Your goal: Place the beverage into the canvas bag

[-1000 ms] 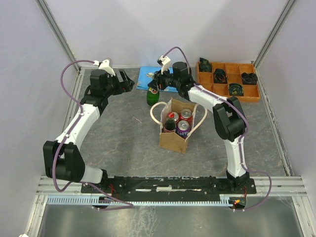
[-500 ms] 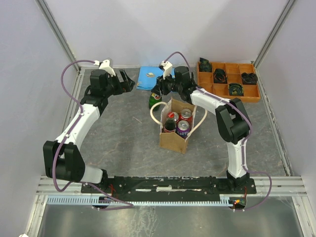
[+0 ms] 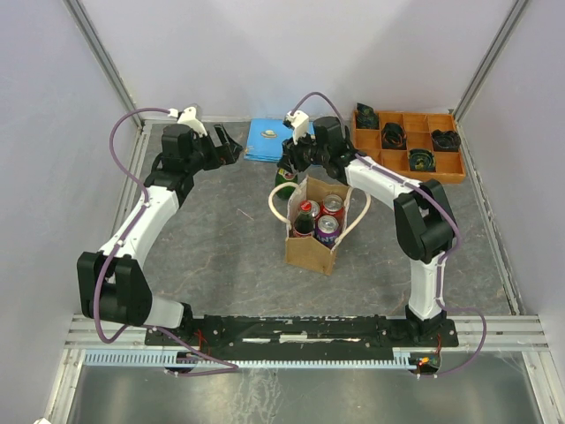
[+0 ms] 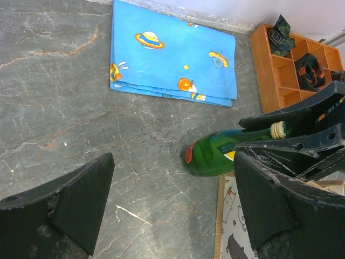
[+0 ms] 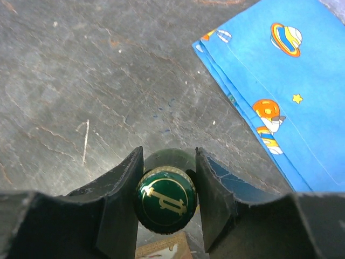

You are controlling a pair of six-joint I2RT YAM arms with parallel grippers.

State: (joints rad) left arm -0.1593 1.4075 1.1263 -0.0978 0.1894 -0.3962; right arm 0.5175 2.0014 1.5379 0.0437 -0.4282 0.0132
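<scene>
Top view: shows the right arm bent across the far half of the grey bench [image 3: 212, 238], right end effector [image 3: 294, 163] clamped on the neck of the green glass bottle [image 3: 283, 177], tilted just behind the upright tan canvas bag [image 3: 309, 249] holding cans [image 3: 328, 208]. Shows the left arm reaching far left, left end effector [image 3: 225, 141] spread wide, gripping nothing. Enclosed by pale walls.

Left wrist view: shows smooth green glass near a folded blue planet-print cloth [image 4: 172, 54] and an orange compartment tray [image 4: 269, 70].

Right wrist view: shows black fingers [image 5: 118, 199] pressed either side of a round green cap [image 5: 165, 198] with gold emblem, above veined stone-look surface.
</scene>
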